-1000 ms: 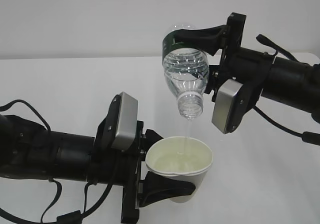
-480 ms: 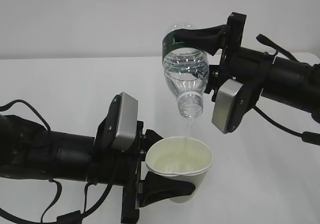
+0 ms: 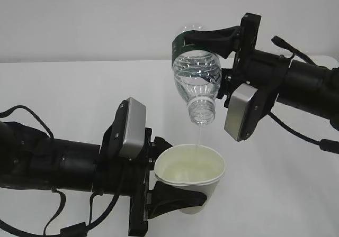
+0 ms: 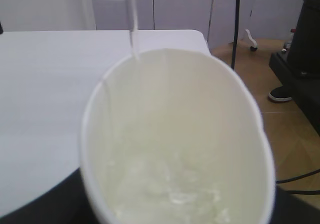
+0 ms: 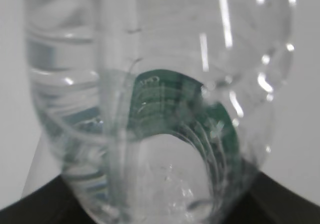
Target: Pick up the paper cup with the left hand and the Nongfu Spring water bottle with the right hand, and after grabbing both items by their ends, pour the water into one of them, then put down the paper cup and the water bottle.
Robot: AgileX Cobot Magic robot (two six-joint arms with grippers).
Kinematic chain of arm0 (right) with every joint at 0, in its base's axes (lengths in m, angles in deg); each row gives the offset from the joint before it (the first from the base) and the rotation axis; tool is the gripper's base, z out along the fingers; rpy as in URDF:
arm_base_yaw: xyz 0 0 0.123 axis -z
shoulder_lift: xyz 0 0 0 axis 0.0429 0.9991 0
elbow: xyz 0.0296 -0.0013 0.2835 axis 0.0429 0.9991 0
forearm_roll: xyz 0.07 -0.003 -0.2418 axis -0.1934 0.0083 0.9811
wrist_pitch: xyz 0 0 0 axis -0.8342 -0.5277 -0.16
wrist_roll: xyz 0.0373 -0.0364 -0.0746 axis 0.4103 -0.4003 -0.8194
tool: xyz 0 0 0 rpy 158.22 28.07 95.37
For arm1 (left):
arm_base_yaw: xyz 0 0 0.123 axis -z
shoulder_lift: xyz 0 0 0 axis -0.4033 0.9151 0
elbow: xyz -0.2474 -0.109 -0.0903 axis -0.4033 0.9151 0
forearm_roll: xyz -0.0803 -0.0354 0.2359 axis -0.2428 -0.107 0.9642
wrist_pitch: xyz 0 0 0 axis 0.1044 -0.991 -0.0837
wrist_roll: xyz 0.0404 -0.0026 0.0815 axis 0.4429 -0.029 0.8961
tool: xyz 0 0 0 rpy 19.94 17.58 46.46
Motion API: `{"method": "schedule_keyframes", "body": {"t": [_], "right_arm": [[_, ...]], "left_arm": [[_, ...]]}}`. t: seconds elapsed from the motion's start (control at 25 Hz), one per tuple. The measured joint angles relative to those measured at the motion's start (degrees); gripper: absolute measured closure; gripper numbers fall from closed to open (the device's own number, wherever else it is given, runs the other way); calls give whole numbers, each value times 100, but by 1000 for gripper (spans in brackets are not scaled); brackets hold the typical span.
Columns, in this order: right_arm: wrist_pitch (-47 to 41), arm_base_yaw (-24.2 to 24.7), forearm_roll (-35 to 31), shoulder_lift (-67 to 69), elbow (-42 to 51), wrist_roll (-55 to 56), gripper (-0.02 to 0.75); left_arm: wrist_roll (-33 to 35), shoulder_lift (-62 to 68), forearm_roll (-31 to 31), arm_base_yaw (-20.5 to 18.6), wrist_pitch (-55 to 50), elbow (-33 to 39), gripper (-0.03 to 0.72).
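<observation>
narrow gap between bottle (image 3: 196, 83) mouth and paper cup (image 3: 190, 176) rim, bare white table (image 3: 63, 94) behind

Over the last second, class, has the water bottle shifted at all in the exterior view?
No. The Nongfu Spring water bottle stays tipped mouth-down in the right hand, at the same spot against the table's far edge, above the paper cup.

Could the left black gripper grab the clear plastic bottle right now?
Probably not: the left black gripper is holding the white paper cup, and the clear plastic bottle hangs above it, neck down, in the right gripper.
</observation>
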Motion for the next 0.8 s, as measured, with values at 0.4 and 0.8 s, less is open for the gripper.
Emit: {"method": "schedule_keyframes", "body": {"t": [0.4, 0.8], "right_arm": [[0, 0, 0, 0, 0, 0, 290], [0, 0, 0, 0, 0, -13, 290]], "left_arm": [[0, 0, -8, 0, 0, 0, 274], [0, 0, -8, 0, 0, 0, 274]]}}
